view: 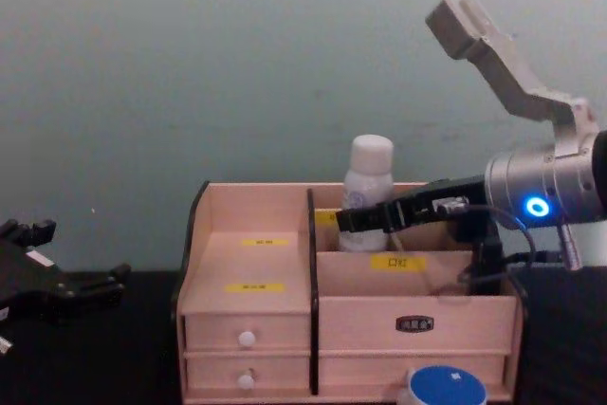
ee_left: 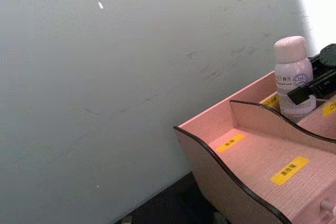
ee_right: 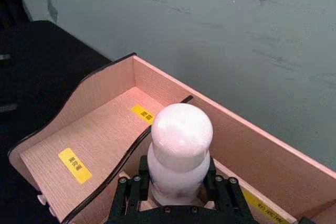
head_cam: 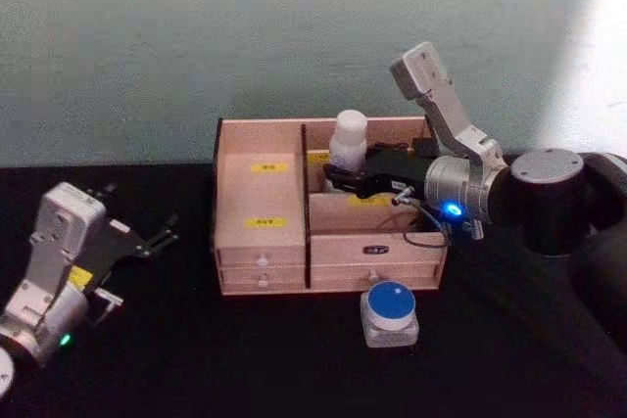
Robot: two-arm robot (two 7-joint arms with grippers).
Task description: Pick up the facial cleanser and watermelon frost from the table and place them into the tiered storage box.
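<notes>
The white bottle (head_cam: 349,139) was clamped by the right gripper (head_cam: 345,180), nine o'clock of its wrist, within the tiered storage box (head_cam: 260,242).

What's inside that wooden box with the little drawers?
A white bottle stands in the box's middle right compartment, gripped by the right gripper. The left compartments hold just yellow labels. The drawers are shut, hiding any contents.

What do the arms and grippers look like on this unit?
The left gripper and right gripper have black fingers. Silver wrists with pale grey camera brackets: right wrist has a blue light, left wrist a green one and a yellow label. Thin cable by the right wrist.
</notes>
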